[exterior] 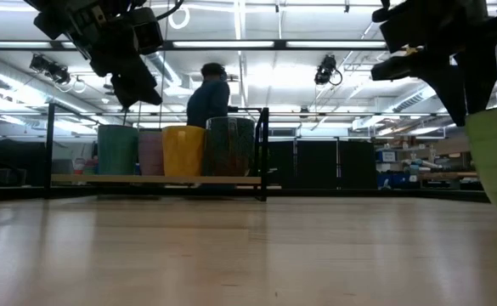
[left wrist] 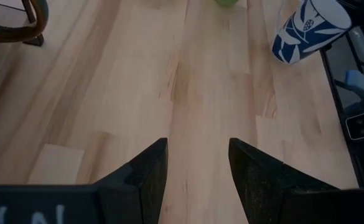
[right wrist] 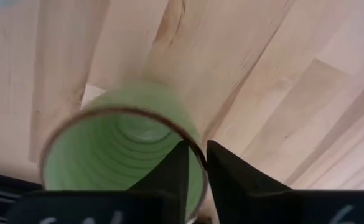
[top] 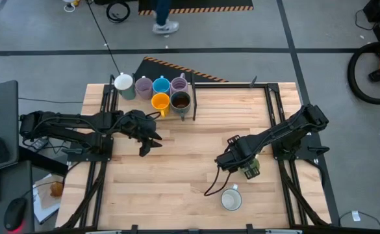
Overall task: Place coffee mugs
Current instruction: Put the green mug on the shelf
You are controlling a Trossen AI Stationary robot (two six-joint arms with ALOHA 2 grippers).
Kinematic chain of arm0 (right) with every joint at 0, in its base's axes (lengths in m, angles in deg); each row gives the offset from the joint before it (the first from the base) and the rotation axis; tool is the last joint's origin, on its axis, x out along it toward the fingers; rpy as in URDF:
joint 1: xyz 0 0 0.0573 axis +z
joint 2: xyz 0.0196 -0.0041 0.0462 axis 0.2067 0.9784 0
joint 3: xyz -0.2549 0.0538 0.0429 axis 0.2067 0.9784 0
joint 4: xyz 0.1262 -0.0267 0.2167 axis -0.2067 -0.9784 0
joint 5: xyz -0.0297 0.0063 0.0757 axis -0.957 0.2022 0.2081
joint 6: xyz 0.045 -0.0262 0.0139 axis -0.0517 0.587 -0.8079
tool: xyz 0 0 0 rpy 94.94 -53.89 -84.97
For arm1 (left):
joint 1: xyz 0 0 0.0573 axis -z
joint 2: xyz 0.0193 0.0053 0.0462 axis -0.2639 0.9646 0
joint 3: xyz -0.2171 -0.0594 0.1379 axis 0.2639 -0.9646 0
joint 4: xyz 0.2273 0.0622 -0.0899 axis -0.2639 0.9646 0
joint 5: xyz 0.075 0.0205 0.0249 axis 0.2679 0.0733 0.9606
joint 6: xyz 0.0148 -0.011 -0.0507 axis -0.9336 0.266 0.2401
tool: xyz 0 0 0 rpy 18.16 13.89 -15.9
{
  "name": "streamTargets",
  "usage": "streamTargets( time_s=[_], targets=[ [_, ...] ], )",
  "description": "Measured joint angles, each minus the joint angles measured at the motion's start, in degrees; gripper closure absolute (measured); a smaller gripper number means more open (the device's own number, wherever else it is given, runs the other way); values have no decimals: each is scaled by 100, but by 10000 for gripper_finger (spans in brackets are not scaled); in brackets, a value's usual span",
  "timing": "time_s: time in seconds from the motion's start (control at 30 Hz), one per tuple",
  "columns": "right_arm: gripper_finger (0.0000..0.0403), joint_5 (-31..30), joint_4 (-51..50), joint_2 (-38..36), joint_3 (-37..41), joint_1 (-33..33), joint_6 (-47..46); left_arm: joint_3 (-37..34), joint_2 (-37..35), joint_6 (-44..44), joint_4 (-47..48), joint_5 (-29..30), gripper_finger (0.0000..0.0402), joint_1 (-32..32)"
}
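Observation:
Six mugs stand bunched at the table's far edge: white [top: 123, 82], lilac [top: 143, 86], blue [top: 161, 85], lilac [top: 179, 83], orange [top: 160, 101] and dark brown [top: 180, 101]. My right gripper [top: 241, 166] is over the table's right half, shut on the green mug [top: 251, 169] [right wrist: 126, 155]. A white mug with a blue pattern [top: 231, 199] [left wrist: 309, 28] stands upright on the wood near the near edge. My left gripper [top: 148, 140] [left wrist: 197, 155] hangs open above bare wood, in front of the mug group. My right gripper pinches the green mug's rim [right wrist: 197, 149] with one finger inside the mug and one outside its wall. The fingers come from above, slanting down. The mug hangs tilted below them [exterior: 493, 157]. I cannot tell whether its base touches the table.
The mug group sits on a low shelf with a black metal frame [top: 193, 97] at the far edge. Black rails [top: 275, 110] run along both table sides. A cable [top: 212, 182] loops near the patterned mug. A person [exterior: 207, 93] stands beyond the table. Bare wood lies in the middle.

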Motion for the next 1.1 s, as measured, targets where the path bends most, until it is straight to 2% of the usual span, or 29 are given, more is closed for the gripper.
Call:
streamTargets(
  time_s=[0.23,0.53,0.77,0.93,1.1],
  targets=[
    [390,51,7,-4,-4,-23,-325,0,0,12,-2,0,226,0],
    [374,135,4,-2,-2,-457,-1283,0,0,313,-7,23,226,-2],
    [383,568,8,-2,-2,-1117,-2190,0,0,291,-10,255,226,-2],
    [380,531,59,-2,-2,-1491,-2709,0,0,284,-9,321,226,-2],
    [385,138,180,-2,-2,-1663,-3111,0,0,278,-9,320,226,0]
  ],
)
